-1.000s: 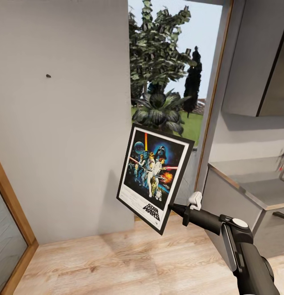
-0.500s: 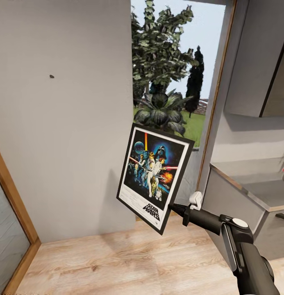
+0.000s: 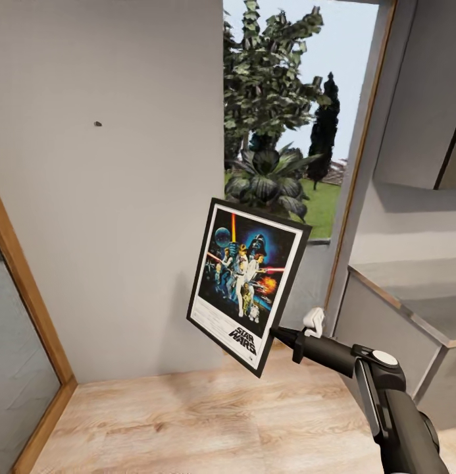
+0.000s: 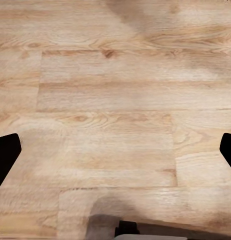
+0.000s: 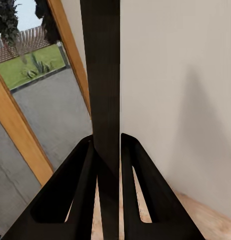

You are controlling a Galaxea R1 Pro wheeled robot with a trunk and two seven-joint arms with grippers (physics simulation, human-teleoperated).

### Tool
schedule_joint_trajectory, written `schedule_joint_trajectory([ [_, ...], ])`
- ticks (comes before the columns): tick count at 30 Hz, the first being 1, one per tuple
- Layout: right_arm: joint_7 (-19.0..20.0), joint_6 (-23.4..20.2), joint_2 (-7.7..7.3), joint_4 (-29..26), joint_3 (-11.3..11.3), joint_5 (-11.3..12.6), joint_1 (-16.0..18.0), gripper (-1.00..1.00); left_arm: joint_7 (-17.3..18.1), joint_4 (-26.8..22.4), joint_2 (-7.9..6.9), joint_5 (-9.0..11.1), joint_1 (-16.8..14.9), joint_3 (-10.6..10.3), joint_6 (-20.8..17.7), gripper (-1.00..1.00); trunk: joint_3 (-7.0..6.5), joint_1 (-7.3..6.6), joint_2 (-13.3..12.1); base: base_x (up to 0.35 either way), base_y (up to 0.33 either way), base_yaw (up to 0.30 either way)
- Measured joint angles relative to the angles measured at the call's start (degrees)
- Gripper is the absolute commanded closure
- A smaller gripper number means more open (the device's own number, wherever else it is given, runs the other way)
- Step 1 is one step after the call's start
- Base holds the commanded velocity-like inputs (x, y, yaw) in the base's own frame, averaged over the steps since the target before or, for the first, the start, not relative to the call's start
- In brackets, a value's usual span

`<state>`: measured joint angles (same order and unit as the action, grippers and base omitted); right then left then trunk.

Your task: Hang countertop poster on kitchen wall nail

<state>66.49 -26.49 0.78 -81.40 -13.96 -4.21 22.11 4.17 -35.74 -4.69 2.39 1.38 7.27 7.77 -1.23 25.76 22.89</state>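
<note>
In front of the light-grey wall, the right end effector is clamped on the poster, gripping its black frame at the lower right edge. The poster is held up in the air, clear of the wooden floor, tilted so its top leans to the right, with the printed face and the "STAR WARS" title turned toward the head camera. In the right wrist view the poster shows edge-on as a dark vertical strip, and the two black fingers press against it from either side, so the right end effector is closed as far as the frame allows.

A nail shows as a small dark speck high on the wall, well apart from the poster, up and to the left of it. A wood-framed window with trees beyond stands behind the poster's upper edge. The counter lies at the right, beyond the right arm.

In the left wrist view, the left end effector points down at the wooden floor; its dark fingertips sit at opposite edges of the picture, spread wide with nothing between them.
</note>
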Motion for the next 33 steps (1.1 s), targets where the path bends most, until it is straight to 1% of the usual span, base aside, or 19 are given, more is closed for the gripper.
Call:
schedule_joint_trajectory([
  [7, 0.0, -0.1, 0.01, 0.0, 0.2, -0.1, 0.0, 1.00, 0.0, 0.0, 0.01, 0.0, 0.0, 0.0, 0.0, -1.00, 0.00, 0.00, 0.0, 0.000, 0.000, 0.285],
  [10, 0.0, -0.1, 0.01, 0.0, 0.3, -0.1, 0.0, 1.00, 0.0, 0.0, 0.01, 0.0, 0.0, 0.0, 0.0, -1.00, 0.00, 0.00, 0.0, 0.000, 0.000, 0.184],
  [20, 0.1, -0.1, 0.01, -0.2, 0.3, 0.0, 0.0, 1.00, 0.0, 0.0, 0.00, 0.0, 0.0, 0.0, 0.0, -1.00, 0.00, 0.00, 0.0, 0.000, 0.003, 0.025],
  [28, 0.0, 0.0, 0.01, -0.2, 0.3, 0.0, 0.0, 1.00, 0.0, 0.0, 0.00, 0.0, 0.0, 0.0, -0.1, -1.00, 0.00, 0.00, 0.0, 0.000, 0.223, 0.006],
  [33, -0.1, -0.1, 0.08, -0.2, 0.4, -0.1, 0.0, 1.00, 0.0, 0.0, 0.01, 0.0, 0.0, 0.0, 0.0, -1.00, 0.00, 0.00, 0.0, 0.000, 0.100, 0.208],
])
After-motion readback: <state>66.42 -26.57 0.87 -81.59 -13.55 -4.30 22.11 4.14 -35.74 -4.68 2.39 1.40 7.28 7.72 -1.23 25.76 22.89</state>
